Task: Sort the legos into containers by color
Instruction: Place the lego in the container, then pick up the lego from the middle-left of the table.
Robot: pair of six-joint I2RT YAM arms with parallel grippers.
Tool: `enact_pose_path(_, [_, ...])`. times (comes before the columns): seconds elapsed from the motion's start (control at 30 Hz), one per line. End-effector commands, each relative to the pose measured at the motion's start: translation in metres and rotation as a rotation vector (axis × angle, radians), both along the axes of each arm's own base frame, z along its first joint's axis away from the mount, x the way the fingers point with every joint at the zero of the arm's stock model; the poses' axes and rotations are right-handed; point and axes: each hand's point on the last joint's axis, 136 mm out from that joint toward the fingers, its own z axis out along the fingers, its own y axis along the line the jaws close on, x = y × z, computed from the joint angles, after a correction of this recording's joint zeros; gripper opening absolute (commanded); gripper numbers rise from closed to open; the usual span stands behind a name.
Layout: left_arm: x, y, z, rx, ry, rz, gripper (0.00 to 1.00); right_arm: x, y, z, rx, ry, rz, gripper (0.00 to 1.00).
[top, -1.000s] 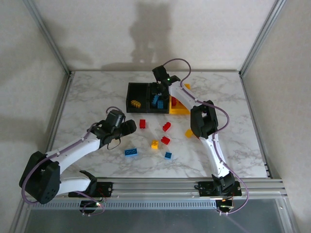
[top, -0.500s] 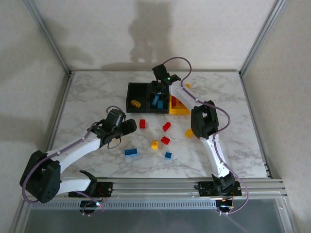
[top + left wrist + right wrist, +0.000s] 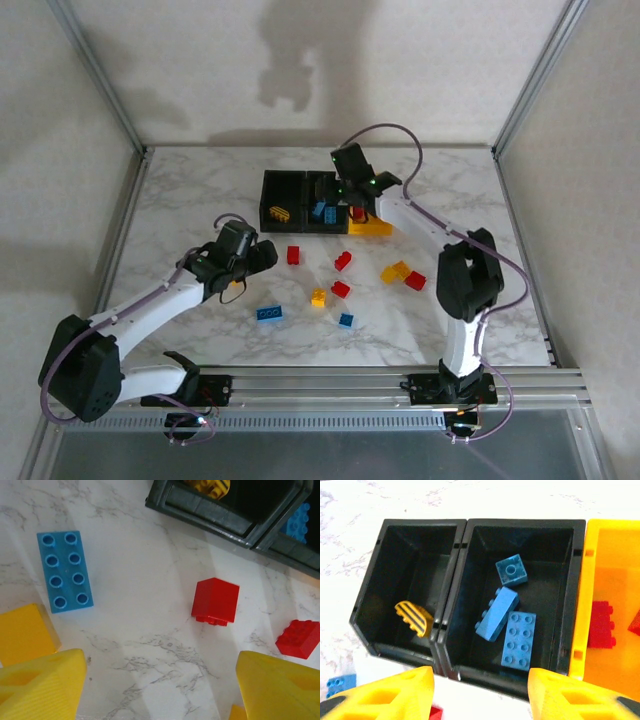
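- While the right gripper [image 3: 480, 697] is hanging released and empty over the containers [image 3: 451, 597] near the tabletop's [image 3: 200, 200] far edge, blue legos [image 3: 512, 625] are lying in the middle bin [image 3: 520, 524] and red ones in the yellow bin [image 3: 615, 580].
- The left gripper [image 3: 160, 690] is hovering spread and empty just short of a red brick [image 3: 215, 601], a blue brick [image 3: 65, 571] lying nearby.
- Sorting is looking partly done, with loose legos sitting mid-tabletop.
- Next, the left gripper is probably needing to straddle the red brick, clench, then carry it to the yellow bin.
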Motion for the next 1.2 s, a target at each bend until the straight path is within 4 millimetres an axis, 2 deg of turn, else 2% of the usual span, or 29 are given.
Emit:
enact_pose_path(0.0, [0.012,0.012,0.003,0.076,0.006,0.04,0.79,-0.023,0.009,0.01,0.018,-0.039,0.066,0.52])
enact_pose_path(0.17, [0.027,0.033,-0.015,0.191,0.076,0.098,0.79,-0.063,0.007,0.004,0.042,-0.033,0.129,0.52])
enact_pose_path(0.2, [0.03,0.037,-0.019,0.208,0.087,0.109,0.79,-0.077,0.014,0.001,0.058,-0.019,0.161,0.52])
enact_pose_path(0.27, [0.036,0.044,-0.026,0.228,0.106,0.127,0.8,-0.092,0.014,-0.004,0.105,0.012,0.178,0.52])
enact_pose_path(0.43, [0.051,0.062,-0.045,0.254,0.138,0.161,0.8,-0.117,0.006,-0.018,0.121,0.053,0.17,0.52])
enact_pose_path(0.57, [0.06,0.071,-0.057,0.261,0.151,0.177,0.77,-0.126,0.002,-0.024,0.106,0.073,0.164,0.52])
enact_pose_path(0.8, [0.071,0.08,-0.073,0.243,0.178,0.198,0.73,-0.127,0.0,-0.02,0.095,0.061,0.161,0.52])
enact_pose_path(1.03, [0.077,0.068,-0.086,0.193,0.198,0.175,0.67,-0.122,0.004,-0.029,0.069,0.077,0.166,0.51])
enact_pose_path(1.17, [0.076,0.065,-0.096,0.186,0.225,0.163,0.57,-0.121,0.004,-0.031,0.062,0.079,0.163,0.51])
